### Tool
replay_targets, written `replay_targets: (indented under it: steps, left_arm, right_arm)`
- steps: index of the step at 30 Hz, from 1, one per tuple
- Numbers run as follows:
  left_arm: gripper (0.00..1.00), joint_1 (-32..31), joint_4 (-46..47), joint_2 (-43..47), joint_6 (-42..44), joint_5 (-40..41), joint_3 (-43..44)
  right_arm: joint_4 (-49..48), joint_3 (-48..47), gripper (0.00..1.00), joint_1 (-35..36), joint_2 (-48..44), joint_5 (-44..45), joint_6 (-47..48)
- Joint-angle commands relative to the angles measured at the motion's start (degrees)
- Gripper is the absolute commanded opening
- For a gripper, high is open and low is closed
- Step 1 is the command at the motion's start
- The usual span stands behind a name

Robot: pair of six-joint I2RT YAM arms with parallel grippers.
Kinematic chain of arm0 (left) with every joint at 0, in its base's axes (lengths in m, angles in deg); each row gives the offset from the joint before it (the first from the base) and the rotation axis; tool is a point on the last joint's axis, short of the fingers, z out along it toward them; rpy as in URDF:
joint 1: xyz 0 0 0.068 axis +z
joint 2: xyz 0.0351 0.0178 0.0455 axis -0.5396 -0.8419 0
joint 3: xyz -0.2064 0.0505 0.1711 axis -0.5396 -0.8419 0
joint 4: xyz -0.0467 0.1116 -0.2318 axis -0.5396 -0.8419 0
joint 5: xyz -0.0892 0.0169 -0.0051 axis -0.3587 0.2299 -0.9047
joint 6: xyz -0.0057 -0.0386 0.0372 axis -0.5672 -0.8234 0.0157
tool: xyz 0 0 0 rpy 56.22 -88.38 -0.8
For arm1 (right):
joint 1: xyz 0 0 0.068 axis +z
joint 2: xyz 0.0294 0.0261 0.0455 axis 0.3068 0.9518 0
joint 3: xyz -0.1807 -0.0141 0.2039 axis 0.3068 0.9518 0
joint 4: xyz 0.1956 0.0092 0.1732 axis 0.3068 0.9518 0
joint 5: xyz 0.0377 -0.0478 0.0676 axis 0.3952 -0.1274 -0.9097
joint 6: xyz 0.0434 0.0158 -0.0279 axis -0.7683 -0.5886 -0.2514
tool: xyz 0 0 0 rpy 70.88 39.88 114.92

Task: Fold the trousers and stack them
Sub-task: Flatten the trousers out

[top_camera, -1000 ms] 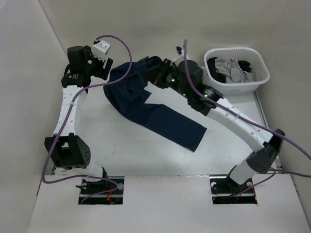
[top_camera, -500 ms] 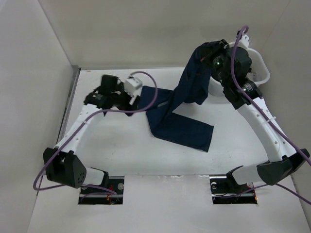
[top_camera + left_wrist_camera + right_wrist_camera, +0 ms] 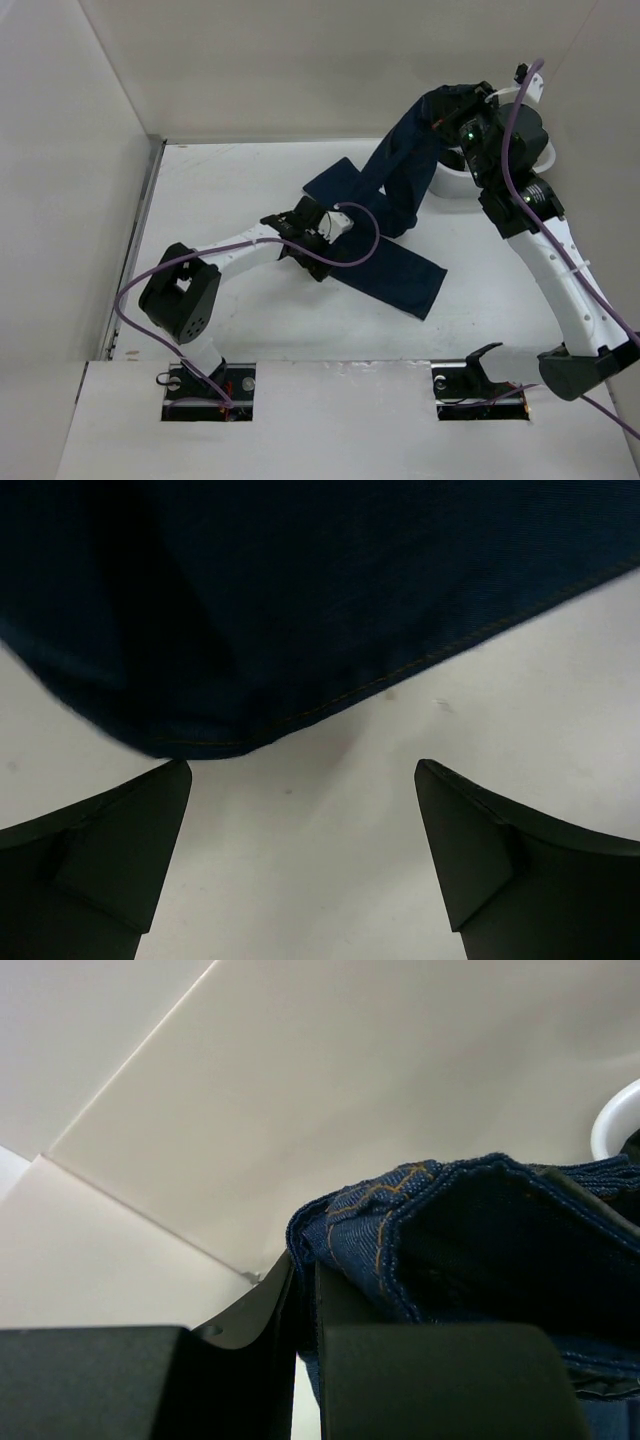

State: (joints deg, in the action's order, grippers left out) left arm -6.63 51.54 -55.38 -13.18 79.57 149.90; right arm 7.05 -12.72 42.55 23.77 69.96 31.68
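The trousers [image 3: 398,190], dark navy denim with orange stitching, hang from my right gripper [image 3: 466,122] high at the back right. Their legs trail down onto the table [image 3: 230,180] toward the middle. In the right wrist view the right gripper [image 3: 308,1282] is shut on a folded, stitched edge of the trousers [image 3: 470,1230]. My left gripper [image 3: 320,252] sits low at the table's middle beside the lying leg. In the left wrist view the left gripper [image 3: 302,770] is open, with bare table between its fingers [image 3: 125,855]. The trousers' edge [image 3: 330,590] lies just beyond the fingertips.
A white basket [image 3: 452,184] stands at the back right, mostly hidden behind the right arm and the hanging cloth; its rim [image 3: 616,1122] shows in the right wrist view. White walls enclose the table on the left, back and right.
The right gripper carried the trousers from the table's back middle up to the back right. The left arm swung from the far left to the middle, and its jaws opened wider.
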Motion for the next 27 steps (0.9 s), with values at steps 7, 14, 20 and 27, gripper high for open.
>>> replay_targets:
  steps: [7, 14, 20, 27]
  left_arm:
    - [1.0, 0.75, 10.23, 2.01, -6.19, 12.98, -2.22]
    - [0.84, 1.97, 13.41, -7.2, -8.57, 5.94, 1.46]
    - [0.05, 10.83, 11.12, -7.24, -4.9, 7.52, 2.78]
    - [0.0, 29.91, 10.5, 10.77, 20.21, 12.62, 11.74]
  right_arm:
    - [-5.53, 1.94, 0.0, -0.56, -3.95, 0.72, 1.2]
    - [-6.49, 2.46, 0.0, -1.17, -3.86, 0.19, 1.2]
    - [-6.49, 3.42, 0.0, -6.18, -5.09, -5.25, 0.32]
    - [-6.67, 10.1, 0.0, -14.62, -9.56, -14.13, -3.02]
